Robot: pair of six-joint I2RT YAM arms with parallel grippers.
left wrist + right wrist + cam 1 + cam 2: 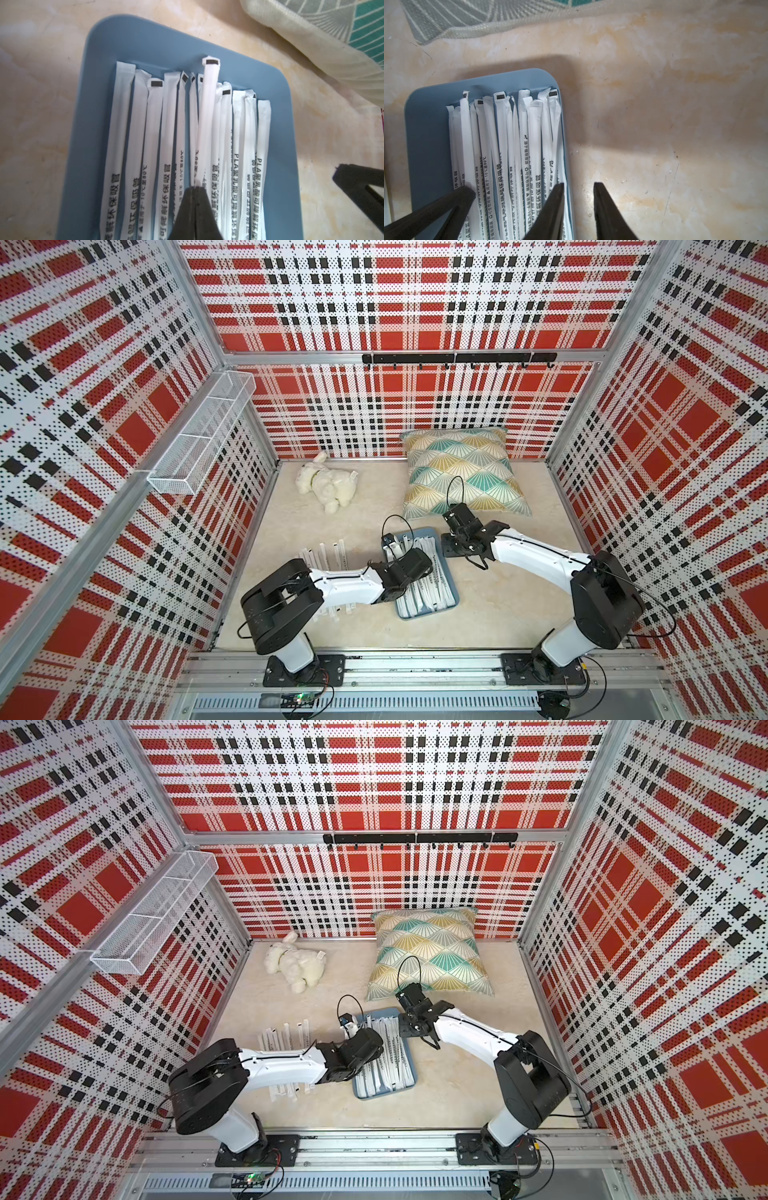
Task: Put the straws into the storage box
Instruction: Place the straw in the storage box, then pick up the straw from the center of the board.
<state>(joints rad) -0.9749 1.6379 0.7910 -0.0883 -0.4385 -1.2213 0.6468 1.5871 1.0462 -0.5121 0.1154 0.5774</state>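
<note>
Loose paper-wrapped straws (323, 556) lie on the mottled beige tabletop (498, 605), left of the slate-blue plastic storage box (124, 41), already well filled. The left gripper (195, 188) pinches one flat, slick straw (207, 104) above it; released askew, it could overhang the low rounded rim. The right gripper (578, 184), narrowly parted and empty, straddles that rim, perhaps touching; a nudge would shift the box.

Cream tabletop (498, 605) bears storage box (124, 41), straws (322, 556), pillow (461, 472), plush dog (328, 485).
</note>
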